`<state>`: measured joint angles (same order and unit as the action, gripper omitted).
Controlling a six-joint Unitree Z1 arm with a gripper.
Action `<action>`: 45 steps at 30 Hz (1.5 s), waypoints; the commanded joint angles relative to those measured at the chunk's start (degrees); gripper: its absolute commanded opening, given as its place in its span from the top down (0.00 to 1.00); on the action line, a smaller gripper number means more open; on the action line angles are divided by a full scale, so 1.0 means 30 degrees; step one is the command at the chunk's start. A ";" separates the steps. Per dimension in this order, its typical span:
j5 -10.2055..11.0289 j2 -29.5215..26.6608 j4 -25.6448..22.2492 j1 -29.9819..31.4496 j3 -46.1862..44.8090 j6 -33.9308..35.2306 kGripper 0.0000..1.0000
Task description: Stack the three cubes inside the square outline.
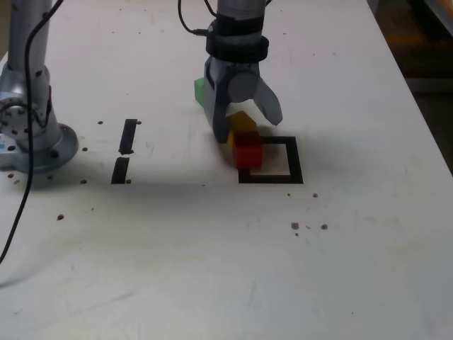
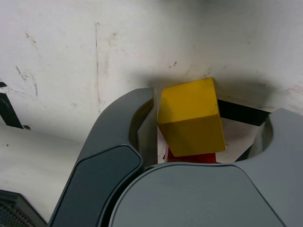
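Observation:
The red cube (image 1: 248, 151) sits on the left side of the black square outline (image 1: 291, 161), partly over the tape. The yellow cube (image 1: 241, 123) lies tilted on or against the red cube's far top edge. In the wrist view the yellow cube (image 2: 191, 118) shows above a sliver of the red cube (image 2: 189, 156), with the outline's tape (image 2: 239, 112) behind. My gripper (image 1: 246, 127) hangs open over both, its jaws spread wide. One jaw is close beside the yellow cube and the other stands well apart. The green cube (image 1: 200, 90) peeks out behind the gripper, on the exterior view's left of it.
Two short black tape strips (image 1: 125, 149) lie to the exterior view's left on the white table (image 1: 212, 255). The arm's grey base (image 1: 32, 113) and a black cable (image 1: 21, 191) are at the far left. Small dark specks (image 1: 308, 227) dot the surface. The table's right edge (image 1: 425, 120) is near.

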<state>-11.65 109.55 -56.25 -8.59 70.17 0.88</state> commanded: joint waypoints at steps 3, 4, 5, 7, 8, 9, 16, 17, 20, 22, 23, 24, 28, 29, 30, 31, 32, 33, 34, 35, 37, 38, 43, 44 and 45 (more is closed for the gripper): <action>-0.0070 -0.0057 0.0222 0.0023 -0.0084 0.0086 0.75; -0.0087 -0.0076 0.0264 0.0023 -0.0102 0.0087 0.78; -0.0111 -0.0098 0.0305 0.0023 -0.0122 0.0087 0.80; -0.0155 -0.0141 0.0377 0.0023 -0.0152 0.0087 0.83; -0.0177 -0.0157 0.0403 0.0023 -0.0157 0.0087 0.84; -0.0203 -0.0174 0.0436 0.0023 -0.0154 0.0087 0.85; -0.0240 -0.0243 0.0592 0.0023 -0.0050 0.0126 0.92; -0.0235 -0.0258 0.0605 0.0023 -0.0021 0.0133 0.92; -0.0175 -0.0321 0.0645 0.0023 0.0089 0.0146 0.94; -0.0048 -0.0384 0.0651 0.0023 0.0204 0.0167 0.94; 0.0046 -0.0420 0.0627 0.0023 0.0276 0.0197 0.94; 0.0168 -0.0463 0.0591 0.0023 0.0363 0.0243 0.94; 0.0781 -0.0700 0.0213 0.0023 0.0793 0.0489 0.94; 0.0904 -0.0752 0.0081 0.0023 0.0878 0.0542 0.94; 0.1019 -0.0797 -0.0045 0.0023 0.0956 0.0580 0.94; 0.1121 -0.0831 -0.0164 0.0023 0.1034 0.0607 0.94; 0.1233 -0.0848 -0.0268 0.0023 0.1114 0.0629 0.94; 0.1373 -0.0854 -0.0348 0.0023 0.1218 0.0651 0.94; 0.1531 -0.0848 -0.0414 0.0023 0.1341 0.0669 0.94; 0.1704 -0.0828 -0.0465 0.0023 0.1477 0.0665 0.94; 0.2079 -0.0747 -0.0574 -0.0007 0.1807 0.0578 0.94; 0.2259 -0.0693 -0.0627 -0.0042 0.1978 0.0473 0.94; 0.2693 -0.0294 -0.0837 -0.0478 0.2804 -0.0903 0.94; 0.2705 -0.0208 -0.0881 -0.0600 0.2964 -0.1306 0.94; 0.2709 -0.0127 -0.0930 -0.0725 0.3119 -0.1726 0.94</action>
<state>-3.60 109.08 -58.88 -10.54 79.12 -3.74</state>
